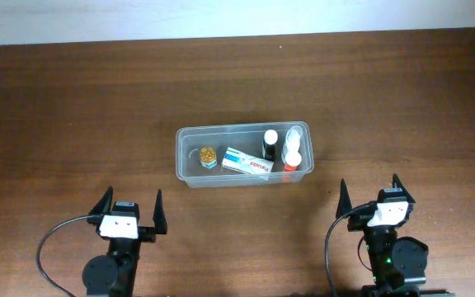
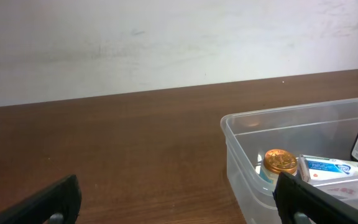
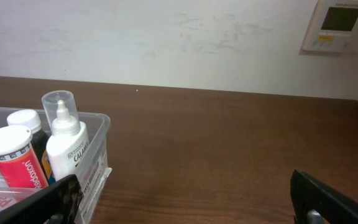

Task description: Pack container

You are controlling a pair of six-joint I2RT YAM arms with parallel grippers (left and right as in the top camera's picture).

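The clear plastic container [image 1: 190, 136] sits in the middle of the table. It holds a gold-lidded jar [image 1: 209, 155], a white and blue box [image 1: 246, 162], a dark bottle with a white cap [image 1: 270, 141], a red-labelled bottle [image 1: 292, 161] and a white bottle with a clear cap [image 1: 294, 138]. My left gripper [image 1: 129, 204] is open and empty, near the front left. My right gripper [image 1: 370, 190] is open and empty, near the front right. The left wrist view shows the container's left end [image 2: 241, 155] with the jar [image 2: 279, 162]. The right wrist view shows its right end [image 3: 95, 158].
A wall unit with a small screen [image 3: 340, 25] hangs on the white wall behind the table. The brown wooden table [image 1: 72, 107] stretches around the container on all sides.
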